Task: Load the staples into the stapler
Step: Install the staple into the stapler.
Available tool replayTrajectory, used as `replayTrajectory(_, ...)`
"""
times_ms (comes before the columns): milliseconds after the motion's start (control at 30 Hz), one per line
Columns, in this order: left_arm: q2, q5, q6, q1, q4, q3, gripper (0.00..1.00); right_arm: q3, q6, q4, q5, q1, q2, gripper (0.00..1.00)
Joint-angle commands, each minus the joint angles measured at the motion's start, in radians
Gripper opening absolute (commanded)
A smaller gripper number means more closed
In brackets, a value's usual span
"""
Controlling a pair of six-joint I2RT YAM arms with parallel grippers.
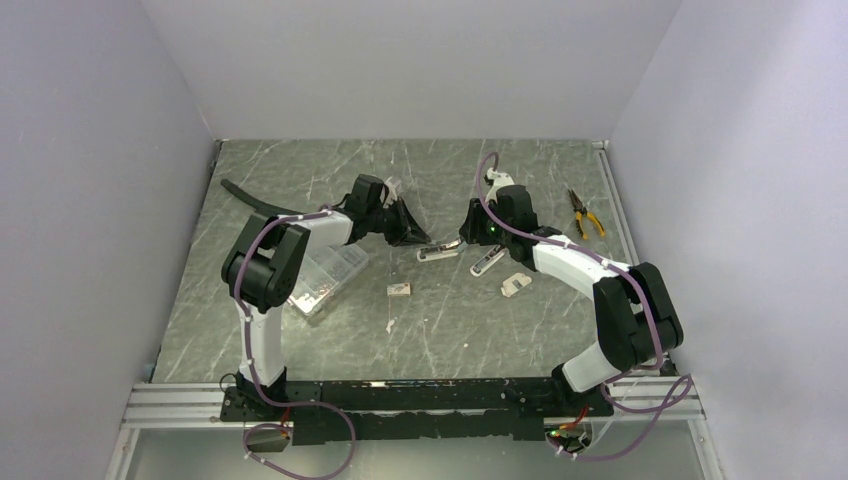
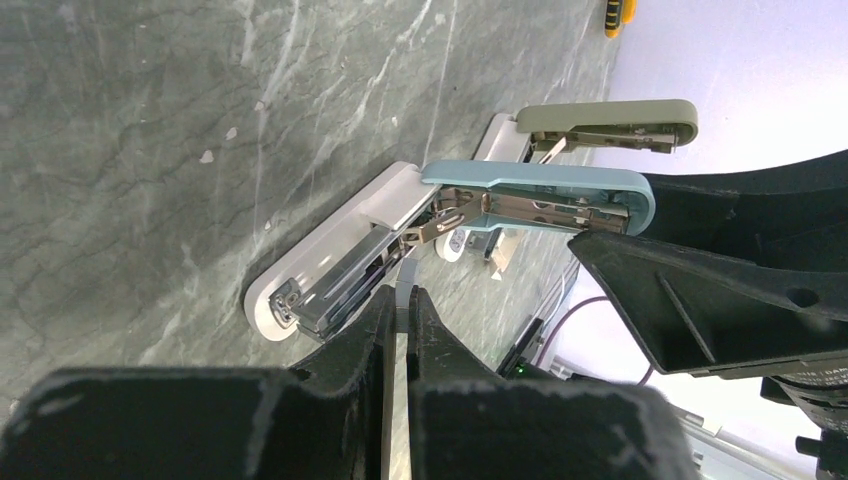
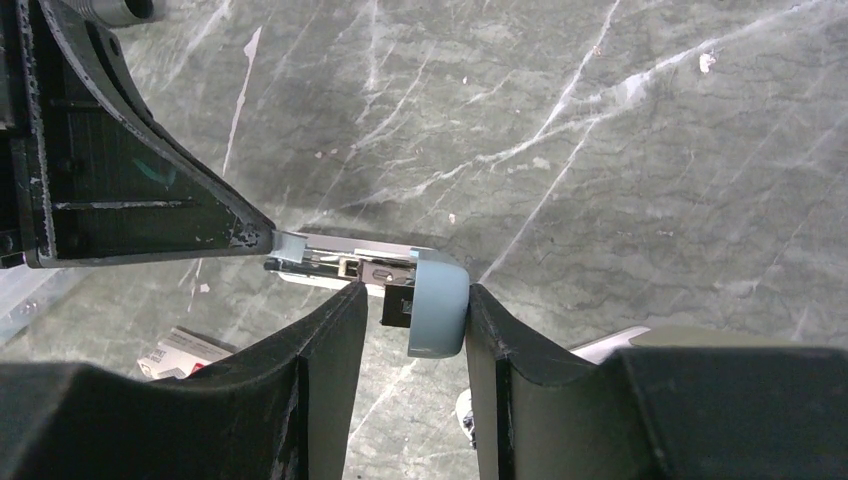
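One thin grey staple strip [image 2: 408, 272] is pinched edge-on in the closed left end effector [image 2: 403, 300]. The staples box [image 1: 400, 289] lies on the tabletop [image 1: 300, 170] on the near side of both end effectors, well apart from them. Directly ahead of the left fingertips the blue stapler [image 2: 540, 190] lies hinged open, with its metal magazine channel [image 2: 340, 280] exposed just beyond the strip's free end. The right end effector [image 3: 415, 292] straddles the raised lid [image 3: 440, 305] with jaws parted: one pad touches the lid and a gap shows at the other. Hazard 1: with so loose a hold, the lid may drop onto the channel and block or knock the strip. Hazard 2: the strip is gripped on a narrow edge, so any tilt against the channel wall may snap it or twist it out of the pads. Hazard 3: an off-line approach may seat the strip beside the channel, not in it. Hazard 4: pressure on the unrestrained base may slide the stapler toward the second stapler [image 2: 610, 118] just beyond it.
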Motion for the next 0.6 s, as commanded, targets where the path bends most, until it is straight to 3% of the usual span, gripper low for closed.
replayTrajectory(0, -0.049, -0.033, 0.015, -0.005, -0.019, -0.005, 0.03, -0.006, -0.007, 0.057, -0.011, 0.000, -0.028, 0.45)
replayTrajectory(567, -0.065, -0.077, -0.008, -0.008, -0.042, -0.056, 0.03, -0.008, -0.007, 0.063, -0.014, 0.000, -0.017, 0.45)
